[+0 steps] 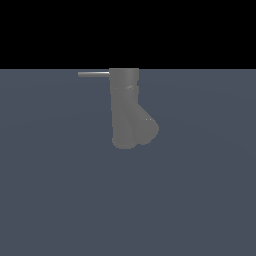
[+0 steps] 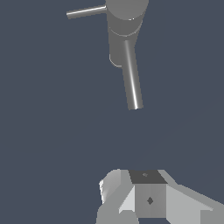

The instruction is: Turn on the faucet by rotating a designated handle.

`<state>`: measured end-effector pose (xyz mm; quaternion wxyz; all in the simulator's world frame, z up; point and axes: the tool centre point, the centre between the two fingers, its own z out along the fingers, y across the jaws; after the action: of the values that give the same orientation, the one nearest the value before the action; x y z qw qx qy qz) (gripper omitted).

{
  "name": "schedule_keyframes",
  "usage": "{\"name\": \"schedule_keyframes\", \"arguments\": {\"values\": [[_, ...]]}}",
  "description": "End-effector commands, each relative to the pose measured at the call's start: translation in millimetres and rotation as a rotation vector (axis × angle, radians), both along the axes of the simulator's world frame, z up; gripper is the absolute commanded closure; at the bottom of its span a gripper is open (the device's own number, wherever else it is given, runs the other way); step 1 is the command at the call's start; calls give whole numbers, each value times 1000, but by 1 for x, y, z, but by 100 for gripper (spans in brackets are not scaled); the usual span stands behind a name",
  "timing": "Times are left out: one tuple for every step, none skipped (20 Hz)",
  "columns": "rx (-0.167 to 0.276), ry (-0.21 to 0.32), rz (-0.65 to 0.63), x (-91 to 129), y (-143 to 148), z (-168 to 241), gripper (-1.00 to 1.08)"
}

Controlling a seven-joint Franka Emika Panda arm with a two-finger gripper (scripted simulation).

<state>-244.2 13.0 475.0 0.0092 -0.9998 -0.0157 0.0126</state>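
Observation:
The faucet is a matte grey upright cylinder with a long, straight spout branching off low toward the exterior view's right. A thin light-grey handle projects from its top section toward the exterior view's left. In the wrist view the faucet is seen from above, with that handle sticking sideways and the thicker spout reaching down the picture toward the gripper. My gripper shows only as white and grey blocks at the picture's edge, well apart from the faucet. How its jaws stand is unclear. It is absent from the exterior view.
The faucet stands on a plain dark blue-grey surface that runs back to a black background.

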Motion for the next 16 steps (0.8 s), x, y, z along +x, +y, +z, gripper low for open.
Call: {"name": "schedule_keyframes", "arguments": {"values": [[0,0,0,0,0,0,108],[1,1,0,0,0,0,108],[2,2,0,0,0,-1,108],[6,5,-1,0,0,-1,108],[10,9,-1,0,0,-3,108],[15,14,-2,0,-1,-4,108],[22,20,-3,0,-1,-6,108],[27,25,-3,0,-1,-8,108],[32,29,-4,0,-2,-9,108],[35,33,-4,0,-2,-10,108],[37,35,-3,0,-2,-10,108],[38,36,-3,0,-2,-11,108],[38,35,-3,0,-2,-11,108],[37,34,-3,0,-2,-10,108],[37,34,-5,0,-2,-10,108],[37,34,-7,1,-2,-10,108]]}}
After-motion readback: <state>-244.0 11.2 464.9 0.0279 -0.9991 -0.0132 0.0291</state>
